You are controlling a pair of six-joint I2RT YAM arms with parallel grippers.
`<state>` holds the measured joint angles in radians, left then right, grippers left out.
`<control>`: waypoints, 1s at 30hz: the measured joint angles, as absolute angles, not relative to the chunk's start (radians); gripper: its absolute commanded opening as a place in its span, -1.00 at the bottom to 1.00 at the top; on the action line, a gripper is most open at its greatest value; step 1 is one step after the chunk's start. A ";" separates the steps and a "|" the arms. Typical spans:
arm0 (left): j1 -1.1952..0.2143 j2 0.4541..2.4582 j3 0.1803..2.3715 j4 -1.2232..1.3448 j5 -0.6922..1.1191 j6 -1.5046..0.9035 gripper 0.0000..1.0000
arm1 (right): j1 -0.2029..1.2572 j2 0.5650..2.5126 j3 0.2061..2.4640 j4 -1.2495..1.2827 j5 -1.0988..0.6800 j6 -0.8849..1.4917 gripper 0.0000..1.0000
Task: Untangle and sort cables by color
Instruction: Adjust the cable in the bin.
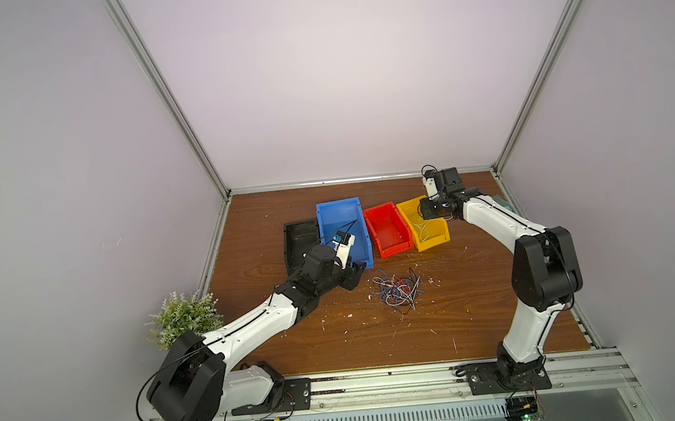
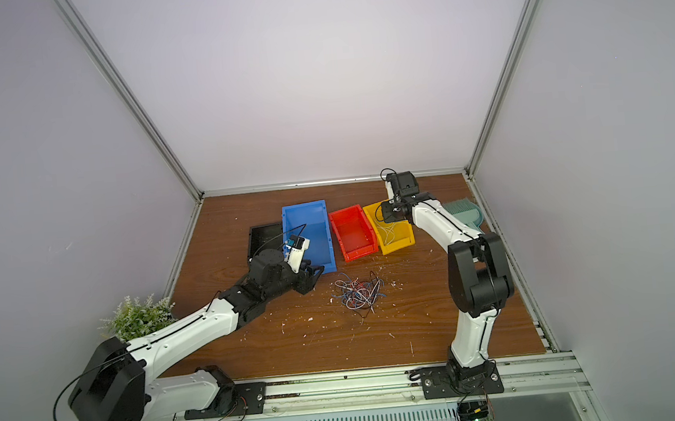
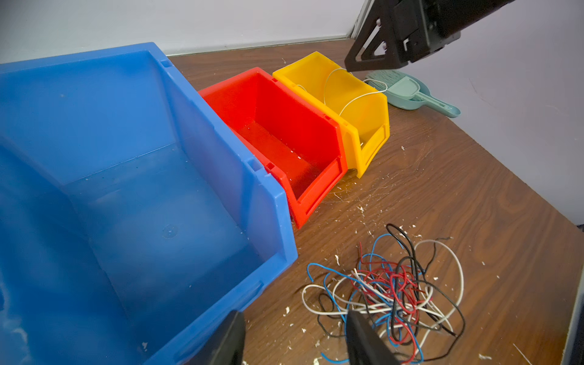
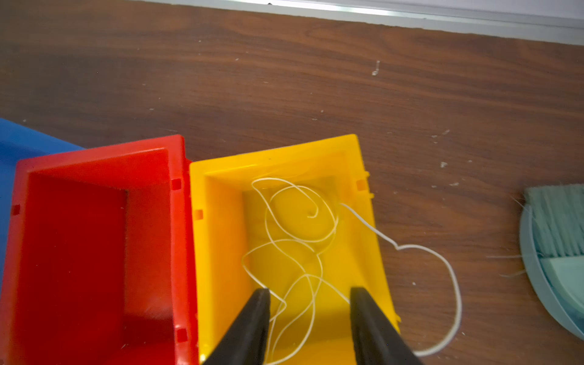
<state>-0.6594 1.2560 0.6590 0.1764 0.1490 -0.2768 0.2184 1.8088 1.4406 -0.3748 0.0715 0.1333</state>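
In both top views a black bin (image 1: pixel 299 225), blue bin (image 1: pixel 337 203), red bin (image 1: pixel 397 250) and yellow bin (image 1: pixel 434 243) stand in a row; the black bin's contents cannot be made out; the tangle of cables (image 1: pixel 397 293), blue, red, white and black, lies on the table (image 1: pixel 298 348) before the red bin. In the left wrist view the blue and red bins show bare floors; the left gripper (image 3: pixel 297 341) hangs beside the tangle, jaws apart, gripping nothing. In the right wrist view white cables (image 4: pixel 294 227) lie coiled in the yellow bin, one loop spilling over its wall onto the table; the right gripper (image 4: pixel 311 316) hovers above them, jaws apart.
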 measured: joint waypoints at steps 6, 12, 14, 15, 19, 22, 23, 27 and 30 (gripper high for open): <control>-0.659 1.269 0.659 0.183 0.153 -0.276 0.10 | -0.007 1.723 1.360 -0.330 -0.043 0.242 0.05; -0.659 1.271 0.659 0.183 0.153 -0.273 0.10 | -0.141 1.735 1.225 -0.217 -0.253 0.379 0.05; -0.659 1.271 0.659 0.183 0.153 -0.273 0.09 | -0.146 1.758 1.201 -0.176 -0.319 0.414 0.05; -0.659 1.271 0.659 0.183 0.153 -0.273 0.09 | -0.145 1.770 1.190 -0.150 -0.346 0.433 0.05; -0.659 1.271 0.659 0.183 0.150 -0.273 0.09 | -0.142 1.796 1.152 -0.066 -0.429 0.502 0.04; -0.659 1.271 0.658 0.183 0.146 -0.273 0.08 | -0.139 1.814 1.147 -0.006 -0.482 0.547 -0.05; -0.659 1.271 0.657 0.183 0.144 -0.273 0.08 | -0.139 1.822 1.148 0.014 -0.498 0.562 -0.16; -0.659 1.271 0.650 0.184 0.137 -0.273 0.08 | -0.139 1.857 1.148 0.070 -0.554 0.611 -0.46; -0.659 1.271 0.639 0.185 0.131 -0.274 0.08 | -0.139 1.877 1.148 0.087 -0.583 0.634 -0.49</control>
